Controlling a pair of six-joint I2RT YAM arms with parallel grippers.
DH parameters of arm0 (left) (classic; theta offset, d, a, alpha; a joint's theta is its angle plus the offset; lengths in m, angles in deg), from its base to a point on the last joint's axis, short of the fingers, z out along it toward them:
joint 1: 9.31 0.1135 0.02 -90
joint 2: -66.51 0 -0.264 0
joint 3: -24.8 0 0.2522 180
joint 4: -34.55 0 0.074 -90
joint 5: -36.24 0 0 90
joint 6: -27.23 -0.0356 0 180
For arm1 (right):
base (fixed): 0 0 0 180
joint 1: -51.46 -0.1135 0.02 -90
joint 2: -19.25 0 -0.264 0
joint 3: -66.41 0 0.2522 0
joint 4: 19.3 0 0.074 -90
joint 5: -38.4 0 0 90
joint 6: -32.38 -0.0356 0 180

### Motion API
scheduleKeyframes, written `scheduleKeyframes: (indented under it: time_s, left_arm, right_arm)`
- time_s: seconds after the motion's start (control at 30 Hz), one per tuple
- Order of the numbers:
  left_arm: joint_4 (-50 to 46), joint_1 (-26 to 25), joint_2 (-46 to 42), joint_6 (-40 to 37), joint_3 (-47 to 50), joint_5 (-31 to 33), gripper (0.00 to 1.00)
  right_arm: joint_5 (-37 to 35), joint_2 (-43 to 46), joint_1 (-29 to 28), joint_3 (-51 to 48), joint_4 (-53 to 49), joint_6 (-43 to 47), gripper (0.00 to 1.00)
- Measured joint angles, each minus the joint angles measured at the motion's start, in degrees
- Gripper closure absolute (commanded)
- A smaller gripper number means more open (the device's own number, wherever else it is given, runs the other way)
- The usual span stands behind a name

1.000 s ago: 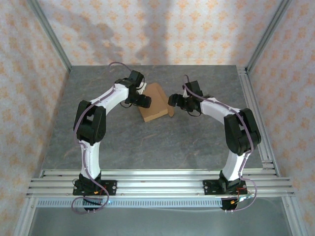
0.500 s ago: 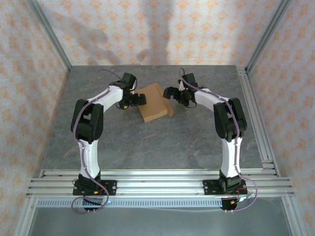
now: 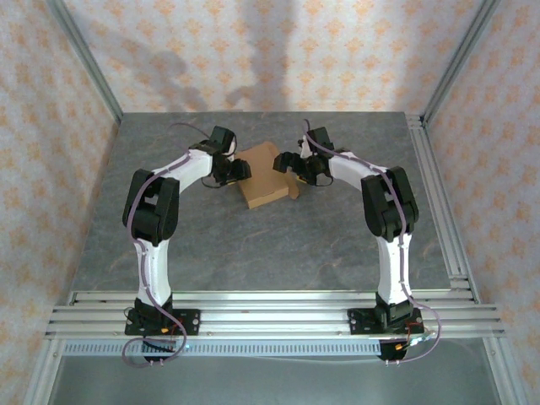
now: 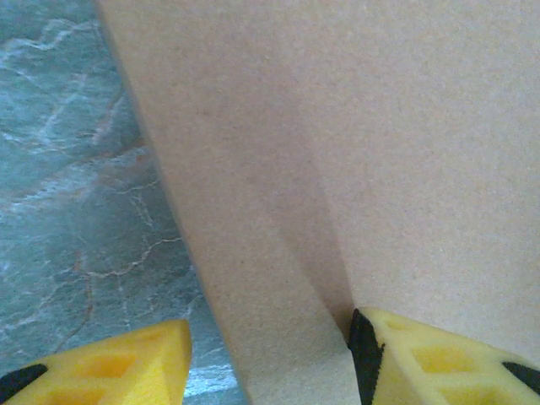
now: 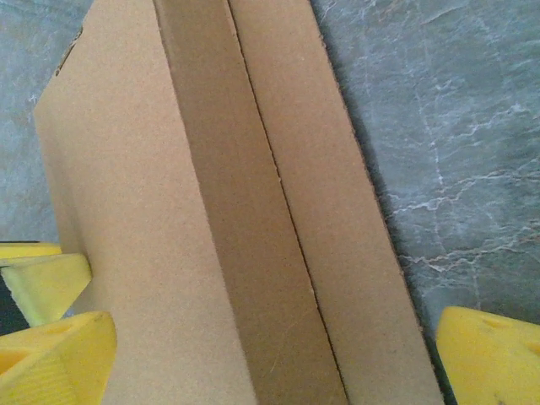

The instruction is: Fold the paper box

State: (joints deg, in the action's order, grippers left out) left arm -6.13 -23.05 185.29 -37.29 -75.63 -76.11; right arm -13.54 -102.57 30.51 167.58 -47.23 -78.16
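Observation:
The paper box, plain brown cardboard, lies shallow and nearly closed on the grey table mid-back. My left gripper is at its left edge. In the left wrist view the left gripper straddles the box's side wall: the right finger rests against the cardboard and the left finger stands clear of it over the table. My right gripper is at the box's right edge. There the right gripper is wide open around the box's wall and a loose flap.
Grey marbled tabletop surrounds the box. Patterned walls with metal posts close in the back and both sides. An aluminium rail carrying both arm bases runs along the near edge.
Both grippers have come down against the box's left and right edges. The left jaws have narrowed around the box's wall. The box has stayed in place.

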Motion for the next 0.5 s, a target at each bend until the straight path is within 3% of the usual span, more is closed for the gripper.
scheduleKeyframes:
  time_s: [0.3, 0.5]
  left_arm:
    - [1.16, 1.07, -0.02, -1.14, 0.61, -3.04, 0.52]
    - [1.86, 1.16, 0.0, -1.03, 0.96, -3.82, 0.52]
  right_arm:
    - [-0.72, -0.94, 0.0, 0.22, -2.03, -0.31, 0.06]
    - [-2.64, 3.3, 0.13, -6.38, -0.02, -2.19, 0.07]
